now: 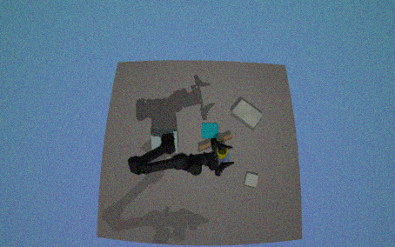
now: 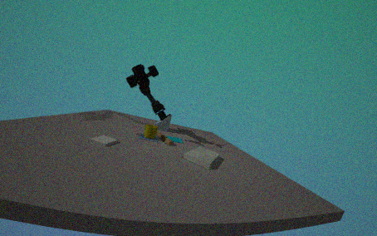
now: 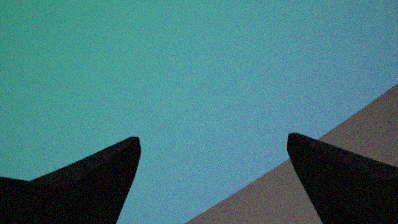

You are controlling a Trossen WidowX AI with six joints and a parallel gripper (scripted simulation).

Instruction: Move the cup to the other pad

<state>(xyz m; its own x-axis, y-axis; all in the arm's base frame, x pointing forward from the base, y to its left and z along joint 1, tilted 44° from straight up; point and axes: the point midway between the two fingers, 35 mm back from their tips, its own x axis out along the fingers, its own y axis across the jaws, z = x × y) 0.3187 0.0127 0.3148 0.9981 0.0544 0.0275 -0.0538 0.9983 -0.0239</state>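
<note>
The yellow cup [image 1: 223,152] [image 2: 150,131] stands upright on the blue pad [image 1: 224,160] [image 2: 142,136]. Its inside looks dark from above, and the marbles cannot be made out. The other pad, teal [image 1: 210,130] [image 2: 175,140], is bare. My gripper [image 1: 231,155] [image 2: 143,76] [image 3: 213,143] is wide open with nothing between its fingers. It is high above the table, over the cup's area in the top view, and tilted so that the wrist view shows only background and a table edge. The cup is not in the wrist view.
A low orange-brown bar [image 1: 203,145] [image 2: 168,142] lies between the two pads, partly in shadow. A large pale block [image 1: 247,113] [image 2: 202,155] lies beyond the teal pad. A small pale block [image 1: 251,179] [image 2: 105,140] lies on the blue pad's side.
</note>
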